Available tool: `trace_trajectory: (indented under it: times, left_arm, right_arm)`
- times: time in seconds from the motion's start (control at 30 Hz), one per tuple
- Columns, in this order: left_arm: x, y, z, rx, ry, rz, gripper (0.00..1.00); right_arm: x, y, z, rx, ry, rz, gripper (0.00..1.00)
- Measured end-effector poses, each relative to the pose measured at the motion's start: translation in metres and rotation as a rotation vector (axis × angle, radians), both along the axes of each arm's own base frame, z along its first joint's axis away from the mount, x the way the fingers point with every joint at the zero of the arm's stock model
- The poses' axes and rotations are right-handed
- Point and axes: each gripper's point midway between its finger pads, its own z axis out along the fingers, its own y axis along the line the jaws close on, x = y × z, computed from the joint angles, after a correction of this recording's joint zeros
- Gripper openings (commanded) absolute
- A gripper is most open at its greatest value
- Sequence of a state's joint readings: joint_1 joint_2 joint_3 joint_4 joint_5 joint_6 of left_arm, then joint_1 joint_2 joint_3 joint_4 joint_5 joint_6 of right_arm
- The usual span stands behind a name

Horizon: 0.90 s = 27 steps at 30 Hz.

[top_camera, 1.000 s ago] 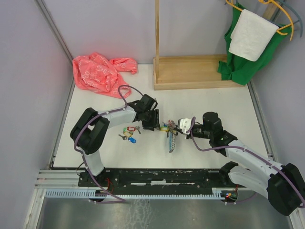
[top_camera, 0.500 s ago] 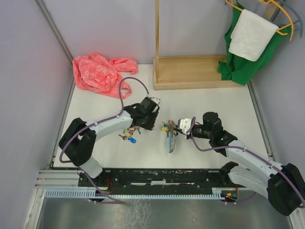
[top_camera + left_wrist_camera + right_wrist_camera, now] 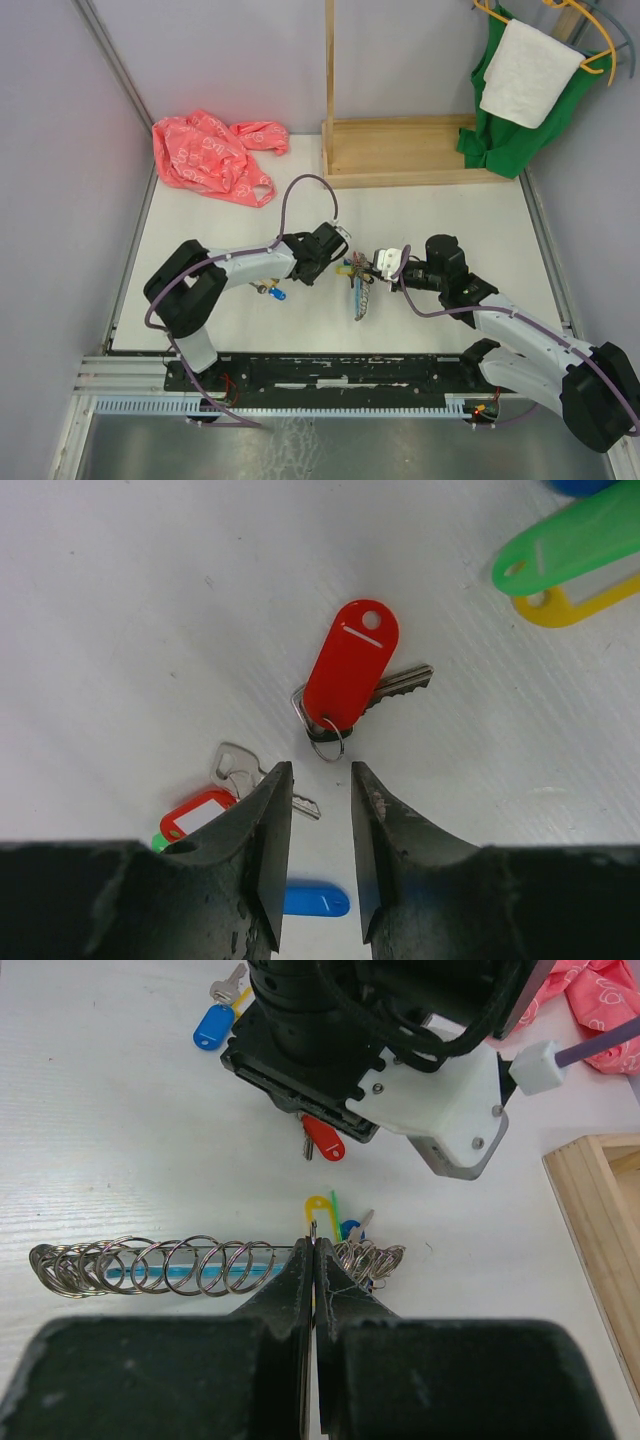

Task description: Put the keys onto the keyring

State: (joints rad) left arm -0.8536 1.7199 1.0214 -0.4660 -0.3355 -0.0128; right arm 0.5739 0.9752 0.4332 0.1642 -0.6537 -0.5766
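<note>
My right gripper (image 3: 363, 268) (image 3: 314, 1245) is shut on the thin wire of the keyring (image 3: 150, 1265), a loop of grey metal coils with a light-blue sleeve; it also shows in the top view (image 3: 358, 298). Tagged keys (image 3: 365, 1258) and a yellow tag (image 3: 318, 1208) bunch beside the grip. My left gripper (image 3: 322, 265) (image 3: 312, 775) is open, pointing down just short of a loose red-tagged key (image 3: 350, 675) (image 3: 323, 1140). Another red-tagged key (image 3: 197, 815) and a blue tag (image 3: 315, 898) (image 3: 277, 294) lie near its fingers. Green and yellow tags (image 3: 570, 550) lie farther ahead.
A pink plastic bag (image 3: 210, 155) lies at the back left. A wooden stand (image 3: 400, 150) sits at the back middle. A green cloth with a white towel (image 3: 520, 90) hangs at the back right. A blue-tagged key (image 3: 213, 1025) lies beyond the left gripper.
My left arm has swung and turned its wrist, moving its gripper level over the loose keys beside the keyring. The right arm and the keyring have not moved.
</note>
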Motion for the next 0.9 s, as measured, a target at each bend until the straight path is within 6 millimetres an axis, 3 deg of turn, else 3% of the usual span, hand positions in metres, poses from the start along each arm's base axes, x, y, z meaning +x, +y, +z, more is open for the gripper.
trace_trajectory:
  times: [0.6,0.9]
  left_arm:
    - [0.008,-0.003,-0.008,0.042,-0.027,-0.062,0.23]
    - [0.011,-0.009,-0.009,0.024,-0.037,-0.073,0.03]
  right_arm:
    - [0.000,0.000,0.000,0.001,-0.001,0.000,0.01]
    - [0.000,0.000,0.000,0.001,-0.002,0.000,0.01]
